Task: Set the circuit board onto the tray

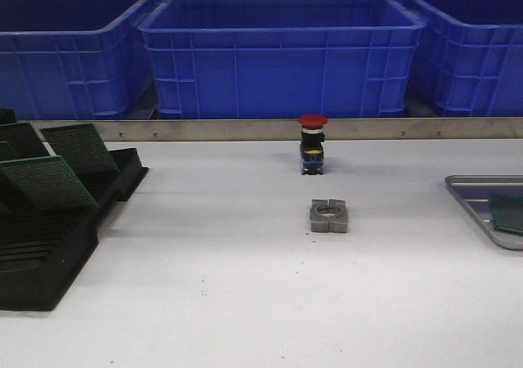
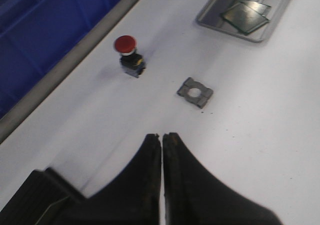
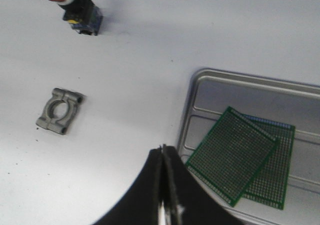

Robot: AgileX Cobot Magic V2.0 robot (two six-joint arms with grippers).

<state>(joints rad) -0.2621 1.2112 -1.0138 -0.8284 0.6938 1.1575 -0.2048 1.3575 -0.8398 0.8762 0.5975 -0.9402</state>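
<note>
Lying flat inside the tray [image 3: 200, 92], a circuit board [image 3: 231, 155] is seen overlapping a second board [image 3: 272, 177] beneath it, just beside the right gripper [image 3: 164, 157], whose jaws are pressed together with nothing between them. The left gripper [image 2: 161, 141] is likewise clamped on nothing, poised over bare table [image 1: 245, 294]. A grey metal clamp block [image 2: 195, 92] and a red-capped push button [image 2: 129, 55] are found beyond its fingertips, and the tray lies farther off. More green boards [image 1: 47, 181] are propped in a black rack [image 1: 49, 253].
</note>
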